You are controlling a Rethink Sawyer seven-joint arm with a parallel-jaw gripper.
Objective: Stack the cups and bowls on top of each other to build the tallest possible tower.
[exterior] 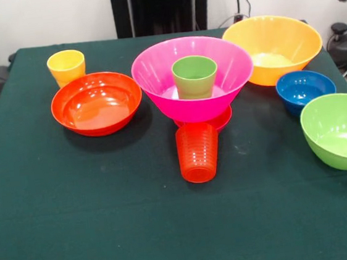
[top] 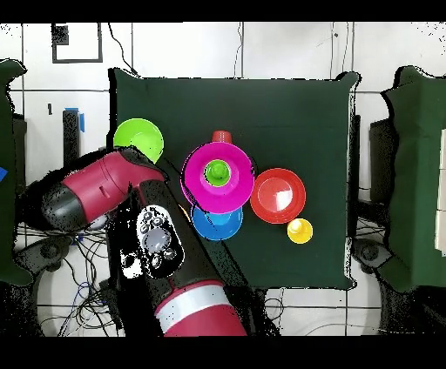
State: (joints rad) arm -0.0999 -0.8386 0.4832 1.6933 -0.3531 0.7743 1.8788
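The yellow cup (exterior: pixel 66 66) stands alone left of the big pink bowl (exterior: pixel 193 78), touching the red bowl (exterior: pixel 96 103). The tower is only begun: the green cup (exterior: pixel 194 75) stands in the pink bowl. The orange cup (exterior: pixel 198 152) lies on its side just in front. Right of it the yellow-orange bowl (exterior: pixel 273 46), blue bowl (exterior: pixel 304 89) and lime bowl (exterior: pixel 340 128) wait on the bench (exterior: pixel 78 227). I cannot tell if the pincer is apart or together.

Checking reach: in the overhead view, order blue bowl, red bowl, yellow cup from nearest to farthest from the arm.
1. Blue bowl, against the arm.
2. Red bowl and yellow cup, both farther right: too close to call.
Gripper open or closed: can't tell.
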